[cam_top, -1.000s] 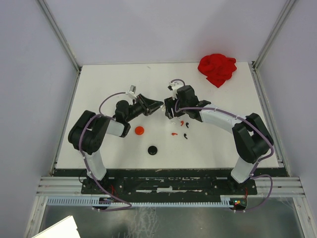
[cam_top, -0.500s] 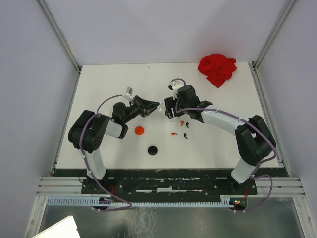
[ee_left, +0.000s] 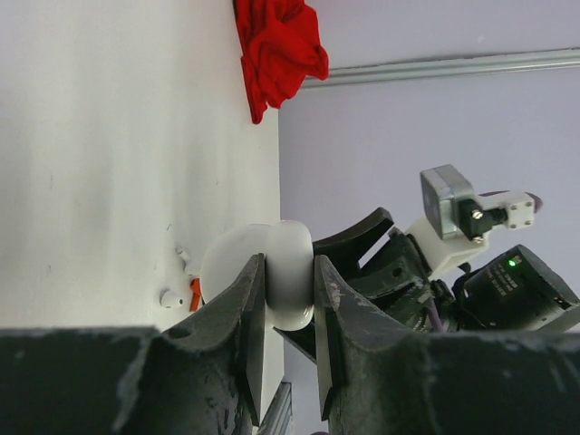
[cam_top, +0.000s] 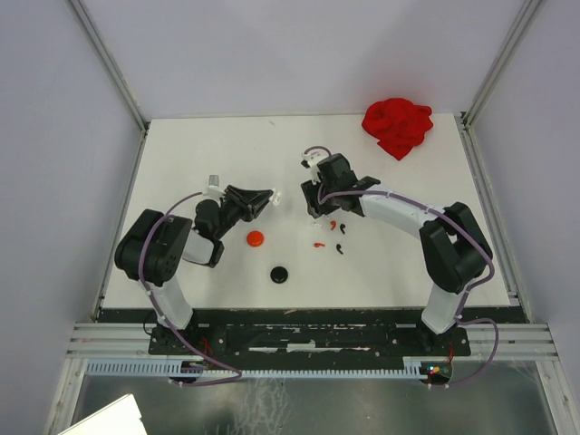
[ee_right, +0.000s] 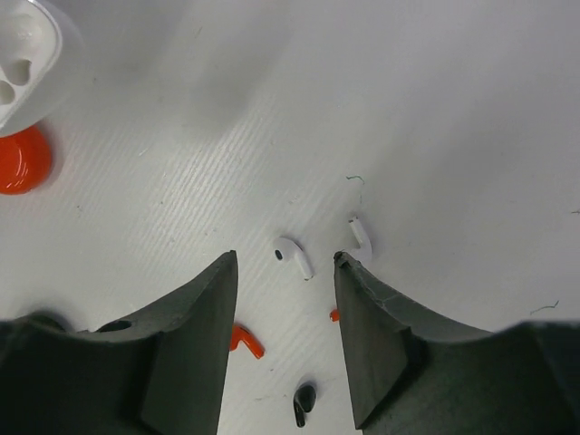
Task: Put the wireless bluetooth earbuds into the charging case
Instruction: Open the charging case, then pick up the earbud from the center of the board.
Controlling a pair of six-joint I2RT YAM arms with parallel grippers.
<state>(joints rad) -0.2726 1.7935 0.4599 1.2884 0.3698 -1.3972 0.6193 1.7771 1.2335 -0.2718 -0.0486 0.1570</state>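
I'm clamping white case (ee_left: 288,254) in L gripper (ee_left: 288,281); R gripper (ee_right: 283,260) hanging open over white buds (ee_right: 294,257); nothing seated yet.

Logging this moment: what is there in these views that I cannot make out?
Top external: the white earbuds cannot be picked out, too small, white on white, near the right gripper.
Right wrist: the white case is cut off by the top-left edge; one red earbud sits mostly behind a finger.
Left wrist: the left gripper clamps the case; its inside does not show.
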